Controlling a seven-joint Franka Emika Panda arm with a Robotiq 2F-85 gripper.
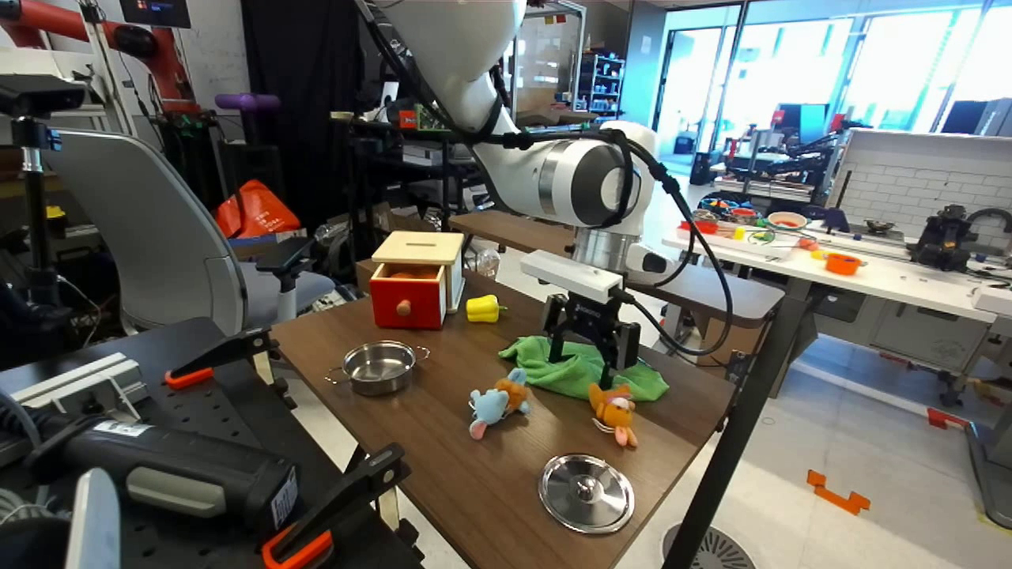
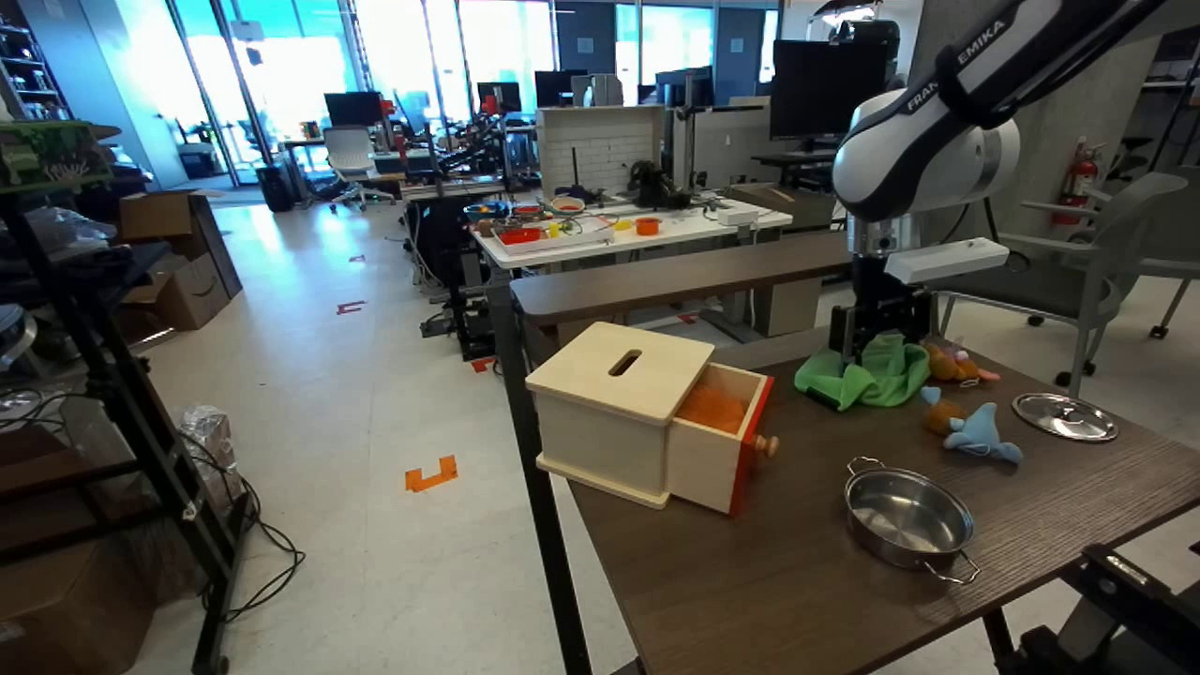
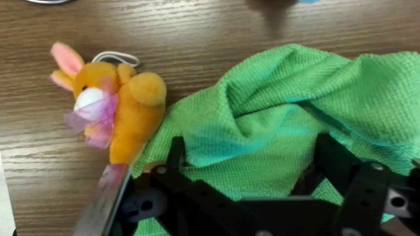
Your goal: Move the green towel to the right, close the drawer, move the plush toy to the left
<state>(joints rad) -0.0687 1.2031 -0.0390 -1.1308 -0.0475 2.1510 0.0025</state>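
Note:
The crumpled green towel (image 1: 642, 385) lies on the brown table, also in an exterior view (image 2: 900, 375) and the wrist view (image 3: 279, 173). My gripper (image 1: 581, 370) points down at it, fingers wide apart, with towel cloth between and below the fingertips (image 3: 250, 141). The drawer (image 1: 407, 300) has a red front and a round knob. It stands partly pulled out of its wooden box (image 2: 600, 436), with something orange inside (image 2: 712, 410). An orange plush rabbit (image 3: 137, 111) lies against the towel beside one finger. A blue and orange plush toy (image 1: 492, 405) lies nearby.
A steel pot (image 1: 379, 367) with two handles stands on the table (image 1: 443, 474) near the drawer. A steel lid (image 1: 587, 494) lies near the plush toys. A yellow pepper (image 1: 484, 309) lies beside the box. Black clamps (image 1: 348, 498) grip the table's edge.

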